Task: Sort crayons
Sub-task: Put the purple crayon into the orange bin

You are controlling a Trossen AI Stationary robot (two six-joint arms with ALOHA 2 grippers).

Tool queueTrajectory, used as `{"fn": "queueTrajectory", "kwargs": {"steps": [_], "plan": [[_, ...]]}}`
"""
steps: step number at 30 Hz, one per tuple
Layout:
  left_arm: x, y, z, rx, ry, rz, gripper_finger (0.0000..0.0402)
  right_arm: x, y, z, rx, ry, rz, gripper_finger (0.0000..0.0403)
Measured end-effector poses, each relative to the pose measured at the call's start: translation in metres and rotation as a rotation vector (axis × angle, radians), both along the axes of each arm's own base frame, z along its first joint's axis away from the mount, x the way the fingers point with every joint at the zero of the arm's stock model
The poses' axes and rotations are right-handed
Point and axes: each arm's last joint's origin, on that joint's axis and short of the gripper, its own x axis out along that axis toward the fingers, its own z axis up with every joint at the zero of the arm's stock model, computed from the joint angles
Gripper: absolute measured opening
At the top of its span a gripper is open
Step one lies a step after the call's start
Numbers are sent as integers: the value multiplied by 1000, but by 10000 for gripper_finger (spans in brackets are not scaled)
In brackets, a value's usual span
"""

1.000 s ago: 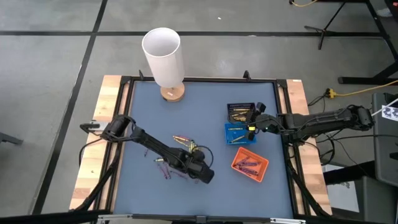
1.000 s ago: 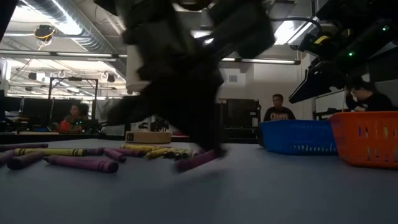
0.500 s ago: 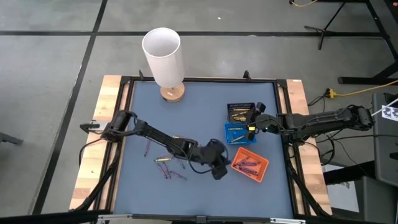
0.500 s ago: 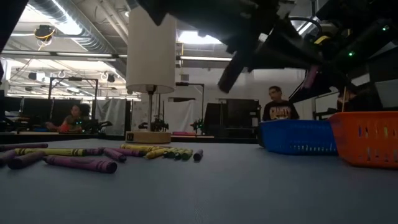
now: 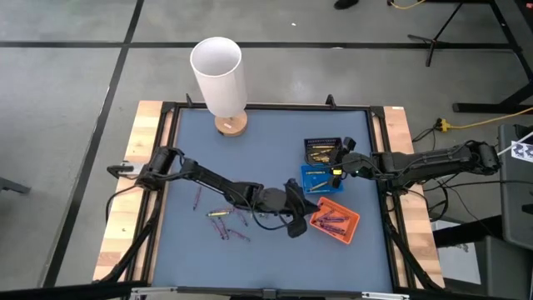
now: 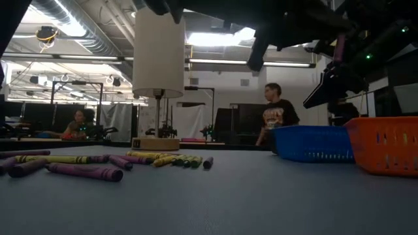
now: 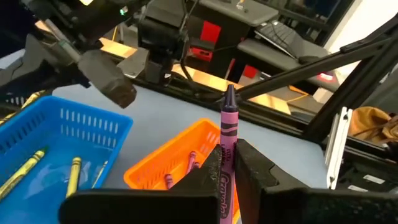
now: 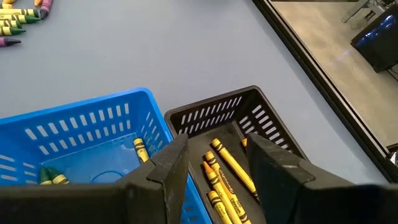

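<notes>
Left wrist view: thin purple-magenta paper-wrapped crayon (image 7: 227,158) stands upright, clamped between the left gripper (image 7: 231,163) fingers, tip up, just short of the orange slotted plastic tray (image 7: 163,163). Likely held there for dropping, since that tray already holds purple sticks. Black print runs down the wrapper, reading "Crayola".

Blue slotted plastic tray (image 7: 59,127) next to it holds yellow-green crayons; black slotted plastic tray (image 8: 249,115) beside the blue one holds yellow-gold crayons (image 8: 227,163) with dark lettering, too small to read. So each tray takes one colour.

High view: left gripper (image 5: 293,208) sits between the loose pile and the orange tray (image 5: 335,221). Right gripper (image 8: 214,165) waits over the black and blue trays, fingers apart, holding nothing.

Remaining loose purple and yellow crayons (image 6: 78,164) lie scattered flat on the grey-blue bench (image 5: 275,142), well apart from the trays, still unsorted.

White cylindrical lamp on a wooden base (image 5: 219,77) stands at the bench's far edge.
</notes>
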Motion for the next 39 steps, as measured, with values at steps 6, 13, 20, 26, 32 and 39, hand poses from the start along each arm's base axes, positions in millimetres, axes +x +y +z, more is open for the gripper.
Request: {"fn": "queueTrajectory", "kwargs": {"steps": [6, 13, 20, 26, 32, 39], "plan": [[2, -5, 1, -11, -64, 11, 8, 0, 0, 0, 0, 0, 0, 162], [10, -10, -22, 30, -114, -8, 8, 0, 0, 0, 0, -3, -1, 162], [12, -7, -31, 61, -95, -3, 8, 0, 0, 0, 0, -3, 0, 162], [14, -6, -46, 70, -67, -2, 14, 0, 0, 0, 0, -3, -1, 162], [17, -2, -54, 69, -72, 6, 21, 0, 0, 0, 0, -2, -1, 162], [18, -3, -57, 61, -77, -23, 22, 0, 0, 0, 0, -3, -1, 162]]}}
